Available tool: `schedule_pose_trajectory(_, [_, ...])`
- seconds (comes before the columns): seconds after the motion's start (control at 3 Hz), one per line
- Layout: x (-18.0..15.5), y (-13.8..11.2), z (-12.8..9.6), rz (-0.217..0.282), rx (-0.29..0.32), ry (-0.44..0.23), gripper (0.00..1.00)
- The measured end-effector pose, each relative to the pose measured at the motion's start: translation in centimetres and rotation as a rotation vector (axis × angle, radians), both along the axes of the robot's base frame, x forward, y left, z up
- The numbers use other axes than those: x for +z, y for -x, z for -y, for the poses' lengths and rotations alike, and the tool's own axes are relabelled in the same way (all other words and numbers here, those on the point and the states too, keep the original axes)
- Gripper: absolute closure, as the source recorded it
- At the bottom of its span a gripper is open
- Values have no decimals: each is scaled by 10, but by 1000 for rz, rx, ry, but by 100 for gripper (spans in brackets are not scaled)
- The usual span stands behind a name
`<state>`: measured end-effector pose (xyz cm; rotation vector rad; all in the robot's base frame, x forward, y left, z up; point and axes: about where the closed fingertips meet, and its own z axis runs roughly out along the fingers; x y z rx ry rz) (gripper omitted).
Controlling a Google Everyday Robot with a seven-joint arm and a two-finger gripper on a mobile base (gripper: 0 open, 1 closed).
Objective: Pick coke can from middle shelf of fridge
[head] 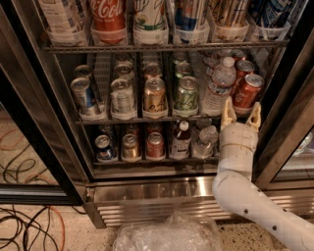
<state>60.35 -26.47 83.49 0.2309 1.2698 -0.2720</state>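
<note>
The fridge [147, 188] stands open, its wire shelves full of drinks. On the middle shelf [147, 119] the front coke can [247, 91] stands at the far right, red with a silver lid, tilted, with more red cans behind it. My gripper [241, 114] is open just below and in front of that can, its two tan fingers pointing up on either side of the can's base, not touching it. The white arm rises from the lower right.
A clear water bottle [218, 87] stands just left of the coke can. Green [185, 95], gold [154, 96], silver [121, 97] and blue [84, 96] cans fill the other lanes. A large Coca-Cola can [108, 14] stands on the top shelf. Crumpled plastic [167, 233] and cables [24, 225] lie on the floor.
</note>
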Motion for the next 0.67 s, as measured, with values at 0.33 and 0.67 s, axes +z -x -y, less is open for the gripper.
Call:
schedule_pose_trajectory(0.33, [1, -7, 5, 3, -9, -9, 41])
schedule_pose_trajectory(0.67, [10, -47, 25, 21, -34, -36, 42])
